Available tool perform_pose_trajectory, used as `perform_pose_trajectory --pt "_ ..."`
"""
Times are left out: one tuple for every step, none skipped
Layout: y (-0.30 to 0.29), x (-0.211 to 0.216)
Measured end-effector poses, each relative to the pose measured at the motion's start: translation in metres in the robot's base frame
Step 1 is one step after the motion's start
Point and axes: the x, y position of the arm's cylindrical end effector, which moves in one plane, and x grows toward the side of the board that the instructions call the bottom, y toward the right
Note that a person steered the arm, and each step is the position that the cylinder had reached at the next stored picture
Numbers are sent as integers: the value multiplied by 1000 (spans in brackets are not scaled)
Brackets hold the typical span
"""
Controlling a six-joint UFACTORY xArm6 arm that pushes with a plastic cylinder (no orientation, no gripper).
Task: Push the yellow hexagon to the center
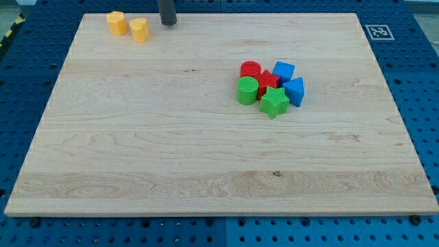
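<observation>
Here, nearest the view's bottom, the wooden board (206, 185) shows bare pale grain, set on a blue pegboard surface (20, 137).

Mid-board, right of centre, six blocks form a tight cluster. Nearest the view's bottom is the green star (274, 102). Just to its left stands the green cylinder (247, 90), touching or nearly so. To the star's right sits a blue block (295, 91), its shape roughly wedge-like, hard to name. Behind the star is a red block (267, 81), shape unclear. Farther back are the red cylinder (250, 69) and a blue cube (283, 71).

Far corner, the view's top left: two yellow blocks stand just beside each other, well apart from the cluster. The left one, the yellow hexagon (116, 22), shows faceted sides. The right one, a yellow block (139, 30), is rounded on top; its exact shape cannot be told.

At the top edge, the rod comes down with the tip (168, 24) resting at board level, near the yellow pair on their right, not touching either. It is a plain rod, holding nothing.

A black-and-white marker tag (378, 31) sits off the board's top right corner.
</observation>
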Motion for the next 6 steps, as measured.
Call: perform_pose_trajectory --pt "-5 -8" --pt "-33 -19" --pt "-49 -22" --pt "-61 -22" --pt "-74 -23" --pt "-92 -22"
